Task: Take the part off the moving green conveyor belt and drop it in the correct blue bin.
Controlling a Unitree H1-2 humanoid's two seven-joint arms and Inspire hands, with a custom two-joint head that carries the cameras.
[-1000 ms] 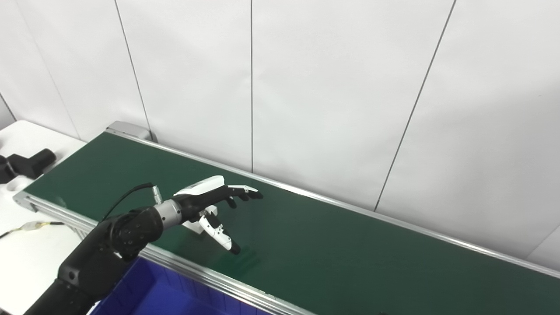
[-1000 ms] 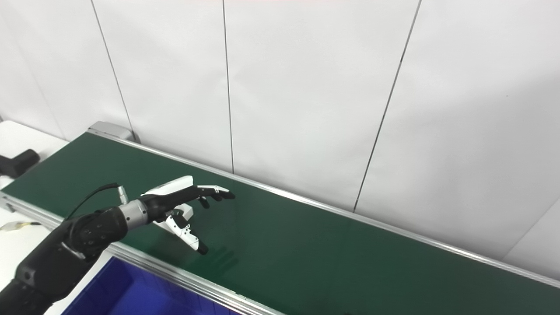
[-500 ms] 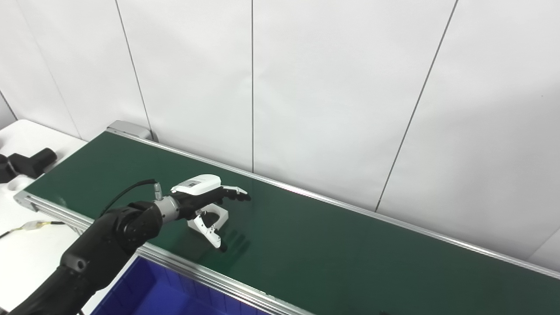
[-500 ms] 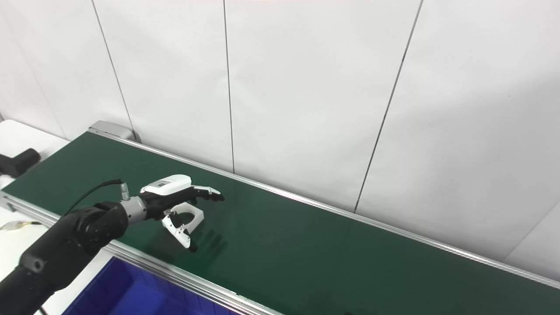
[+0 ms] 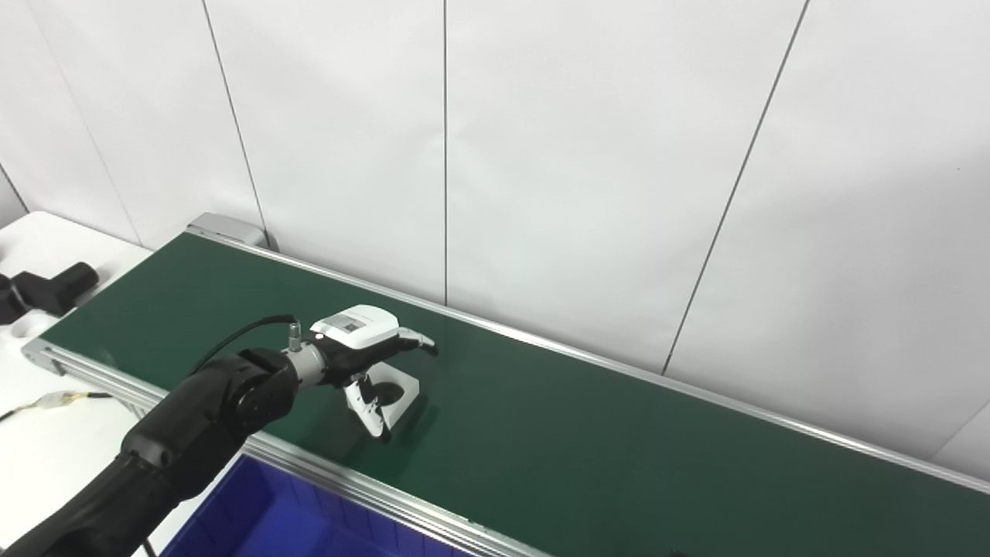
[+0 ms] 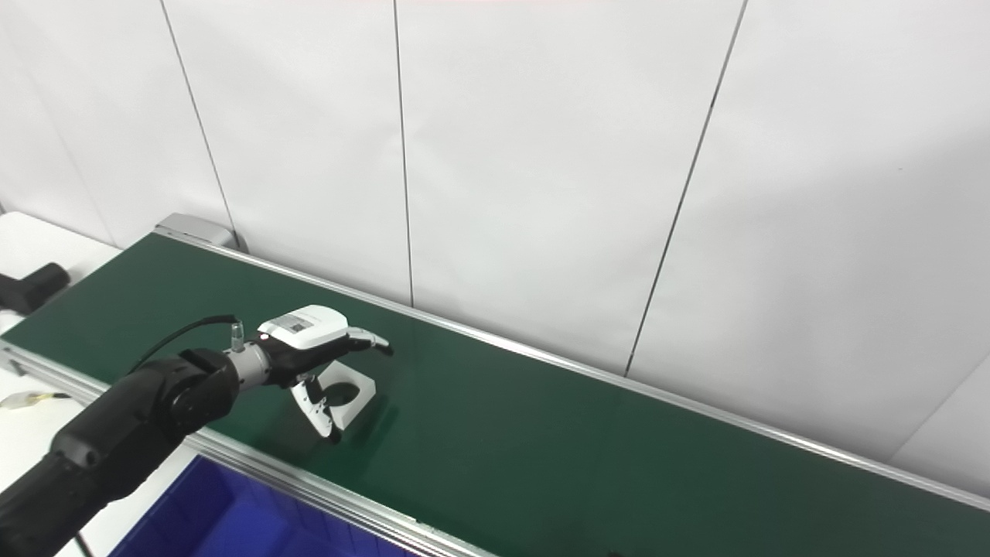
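A flat white part with a round hole (image 5: pixel 401 391) lies on the green conveyor belt (image 5: pixel 588 449), about midway between its rails. My left hand (image 5: pixel 362 346) hovers right over the part with its palm down. Its fingers (image 5: pixel 414 340) reach past the part's far side, and the thumb (image 5: pixel 371 414) points down at the part's near left edge. The hand is open and the fingers are not closed on the part; I cannot tell whether the thumb touches it. In the right eye view the part (image 6: pixel 354 393) sits under the same hand (image 6: pixel 308 342). My right hand is out of view.
A blue bin (image 5: pixel 255 518) stands below the belt's front rail (image 5: pixel 402 503) at the bottom left. A black object (image 5: pixel 48 288) rests on the white table (image 5: pixel 46 456) to the left, where a cable (image 5: pixel 62 399) also lies. A white panel wall backs the belt.
The part has ridden to the right along the belt. My left hand has drawn its fingers back and turned palm down over it, the thumb swinging to the part's near side.
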